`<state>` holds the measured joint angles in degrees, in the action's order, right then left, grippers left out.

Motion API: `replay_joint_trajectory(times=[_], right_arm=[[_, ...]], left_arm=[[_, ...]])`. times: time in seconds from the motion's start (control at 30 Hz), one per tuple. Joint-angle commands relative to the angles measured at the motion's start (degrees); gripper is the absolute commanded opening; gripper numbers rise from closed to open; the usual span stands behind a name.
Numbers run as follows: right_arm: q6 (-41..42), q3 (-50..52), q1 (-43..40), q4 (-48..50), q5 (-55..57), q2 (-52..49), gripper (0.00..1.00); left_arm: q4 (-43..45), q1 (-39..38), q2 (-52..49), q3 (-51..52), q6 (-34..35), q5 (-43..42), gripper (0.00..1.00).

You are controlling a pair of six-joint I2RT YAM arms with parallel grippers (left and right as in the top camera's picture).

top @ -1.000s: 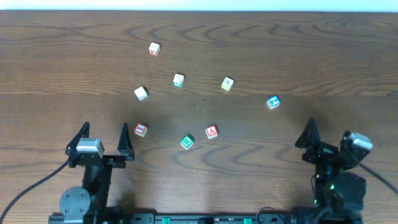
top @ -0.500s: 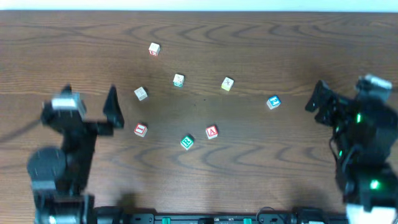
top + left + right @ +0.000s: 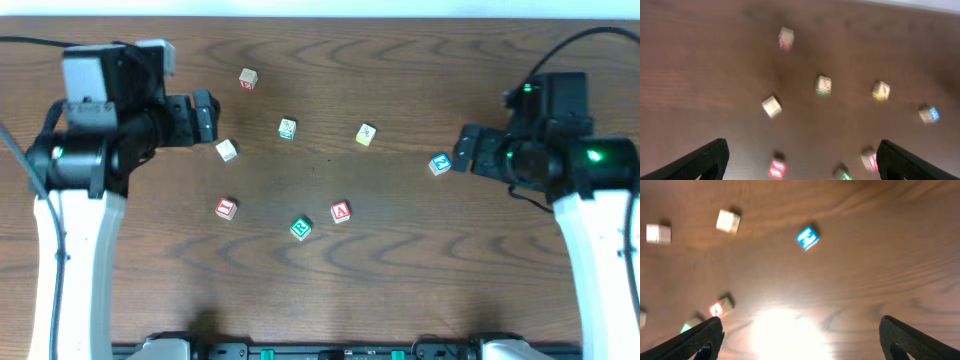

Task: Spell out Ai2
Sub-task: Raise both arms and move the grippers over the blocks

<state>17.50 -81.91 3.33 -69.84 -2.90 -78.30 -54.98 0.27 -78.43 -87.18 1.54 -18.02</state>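
1. Table (image 3: 400,60) of dark wood carries eight small cubes, none touching another.
2. The A cube (image 3: 340,211) lies in the near middle, near the green-marked cube (image 3: 300,228) on its left, but apart from it.
3. The I cube (image 3: 226,208) lies farther left in roughly the same row, well apart from the A cube.
4. The 2 cube (image 3: 439,164) lies at the right, by itself, just beside the front of the right arm in the overhead view and untouched.
5. The left gripper (image 3: 801,159) hangs above the far left of the table with its jaws spread wide and nothing between them. A pale cube (image 3: 227,150) lies near it.
6. The right gripper (image 3: 800,330) is likewise spread wide and empty. Its blurred wrist view shows the 2 cube ahead of the fingers.
7. Farther back lie a red-marked cube (image 3: 248,78), a teal-marked cube (image 3: 287,128) and a yellowish cube (image 3: 365,134).
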Motion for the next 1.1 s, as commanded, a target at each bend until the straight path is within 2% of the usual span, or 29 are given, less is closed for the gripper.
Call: replay_joint_trajectory(times=[0.0, 0.07, 0.13, 0.2, 0.3, 0.37, 0.43, 0.57, 0.63, 0.8, 0.87, 1.07], right_arm=[[-0.48, -1.11, 1.18, -1.57, -9.07, -1.62, 0.99], [-4.76, -0.9, 1.46, -1.99, -15.58, -2.21, 0.93], [-8.94, -0.35, 2.45, -2.05, -18.25, -2.38, 0.99], [-9.33, 0.55, 4.63, -2.19, -14.16, -2.4, 0.99], [-2.99, 1.75, 10.16, -2.32, -2.14, -2.51, 0.99], [-0.7, 1.99, 14.19, -2.47, 2.93, -2.91, 0.99], [1.07, 1.99, 20.48, -2.36, 7.06, -4.35, 0.99], [5.9, 1.99, 28.33, -2.49, 13.09, -10.34, 0.99], [7.32, 1.99, 29.94, -1.6, 13.64, -14.03, 0.99], [7.08, 1.99, 30.49, 5.75, 6.36, -20.59, 0.99], [3.63, 1.99, 30.45, 8.04, 2.62, -23.1, 0.99], [5.64, 1.99, 33.53, 10.51, 4.92, -28.59, 0.95]], left_arm=[[-3.85, 0.02, -1.86, -1.51, 0.2, -5.07, 0.96], [-8.24, 0.02, -3.02, -1.49, 0.15, -7.61, 0.95], [-11.45, -0.2, -4.31, -1.44, 0.11, -7.63, 0.95], [-14.19, -0.39, -5.79, -1.22, -0.15, -7.1, 0.95], [-18.16, -1.46, -7.98, -1.05, -3.87, -6.54, 0.95], [-20.39, -3.34, -8.9, -1.05, -4.33, -1.81, 0.95], [-21.33, -8.2, -9.27, -1.05, -3.63, 8.15, 0.95], [-20.65, -18.84, -9.2, -1.05, 2.49, 26.43, 0.95], [-19.91, -22.49, -9.2, -1.05, 3.85, 31.17, 0.95], [-19.28, -24.68, -9.2, -1.05, 4.87, 32.17, 0.95], [-19.47, -24.59, -9.2, -1.05, 4.94, 32.2, 0.95], [-20.39, -24.63, -9.2, -1.05, 5.9, 35.01, 0.95]])
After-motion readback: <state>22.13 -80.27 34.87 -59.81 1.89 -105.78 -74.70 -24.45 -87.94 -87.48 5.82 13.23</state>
